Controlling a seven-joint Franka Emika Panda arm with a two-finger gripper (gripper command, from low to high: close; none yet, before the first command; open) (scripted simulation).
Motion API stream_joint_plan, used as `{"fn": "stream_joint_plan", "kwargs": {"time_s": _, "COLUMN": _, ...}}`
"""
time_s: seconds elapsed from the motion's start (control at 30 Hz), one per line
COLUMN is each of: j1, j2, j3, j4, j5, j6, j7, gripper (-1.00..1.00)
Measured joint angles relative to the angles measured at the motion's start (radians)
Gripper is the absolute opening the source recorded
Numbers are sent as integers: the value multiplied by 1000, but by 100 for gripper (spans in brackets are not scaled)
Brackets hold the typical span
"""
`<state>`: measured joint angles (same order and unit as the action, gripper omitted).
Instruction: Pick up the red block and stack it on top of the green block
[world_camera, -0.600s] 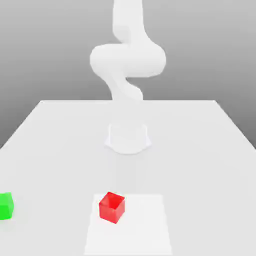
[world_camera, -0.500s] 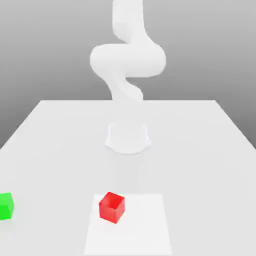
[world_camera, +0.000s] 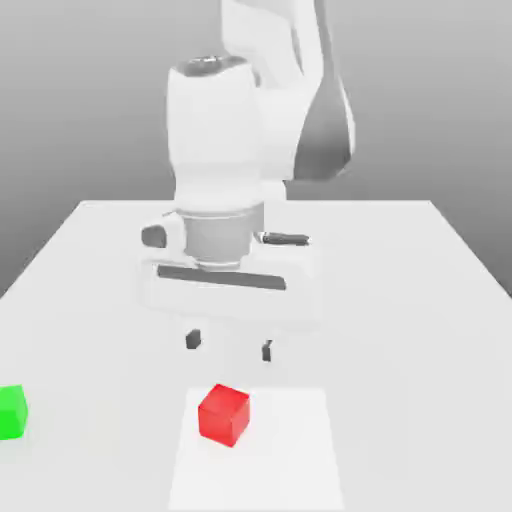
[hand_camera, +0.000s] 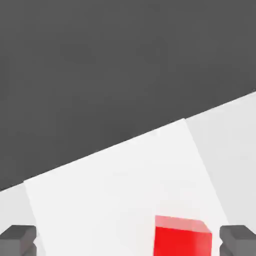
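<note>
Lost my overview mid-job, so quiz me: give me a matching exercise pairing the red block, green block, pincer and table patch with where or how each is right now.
Things:
1. red block
2. green block
3. pincer
4. lighter patch

States:
A. at the exterior view's left edge, on the table
B. open, empty, above the table
C. flat on the table, under a block
D. on the lighter patch, below the pincer

Pairs: 1-D, 2-A, 3-B, 4-C
</note>
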<state>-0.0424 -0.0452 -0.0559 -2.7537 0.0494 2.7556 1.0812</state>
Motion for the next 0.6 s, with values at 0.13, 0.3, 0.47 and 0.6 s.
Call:
{"fn": "stream_joint_plan", "kwargs": {"time_s": 0.13, "j1": -5, "j2": 119, "j3": -5, "j4": -17, "j5": -37, "j6": 95, "j7": 45, "gripper": 0}}
{"fn": "stream_joint_plan", "kwargs": {"time_s": 0.3, "j1": -23, "j2": 268, "j3": 21, "j4": 1, "j5": -9, "j6": 222, "j7": 27, "gripper": 0}}
{"fn": "stream_joint_plan", "kwargs": {"time_s": 0.47, "j1": -27, "j2": 288, "j3": 27, "j4": 3, "j5": -7, "j6": 239, "j7": 26, "gripper": -100}}
{"fn": "stream_joint_plan", "kwargs": {"time_s": 0.6, "j1": -25, "j2": 266, "j3": 23, "j4": 1, "j5": -15, "j6": 221, "j7": 31, "gripper": -100}}
